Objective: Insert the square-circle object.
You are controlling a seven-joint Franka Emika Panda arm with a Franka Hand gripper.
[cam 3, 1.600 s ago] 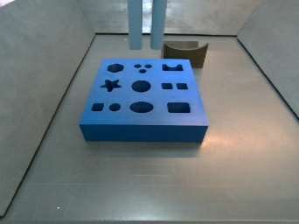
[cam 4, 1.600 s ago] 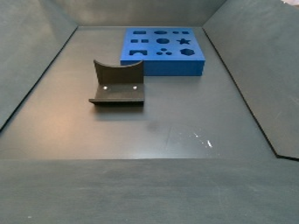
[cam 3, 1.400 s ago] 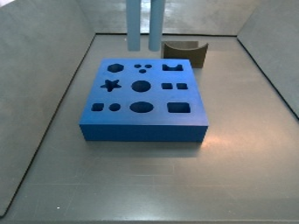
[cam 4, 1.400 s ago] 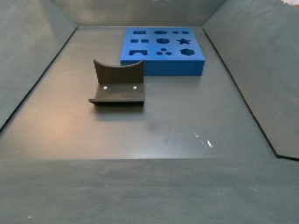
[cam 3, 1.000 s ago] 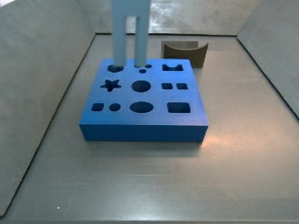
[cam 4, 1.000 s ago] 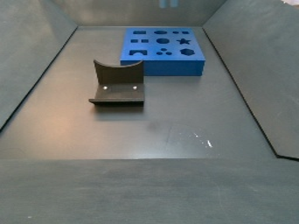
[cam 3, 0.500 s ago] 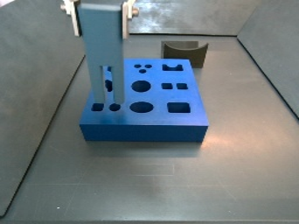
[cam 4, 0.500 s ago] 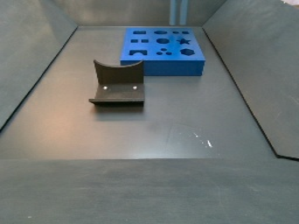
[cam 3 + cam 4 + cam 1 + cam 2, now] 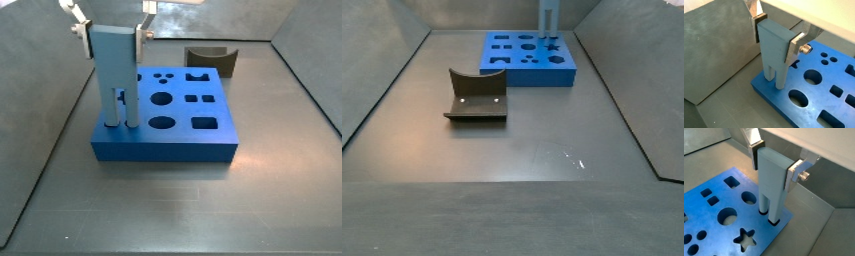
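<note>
Here, gripper point(image 9: 776, 36) upright over blue board point(image 9: 814, 102)

Look: the square-circle object point(image 9: 114, 75) is a tall, pale blue-grey slab with two legs at its lower end.
Pose: upright, its legs set into holes at a corner of the blue board point(image 9: 181, 140).
Hold: my gripper point(image 9: 777, 32), above the board, clamps its upper end.

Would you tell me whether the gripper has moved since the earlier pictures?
Yes. The gripper, holding a light-blue two-pronged piece, came down to the blue board's near corner.
</note>
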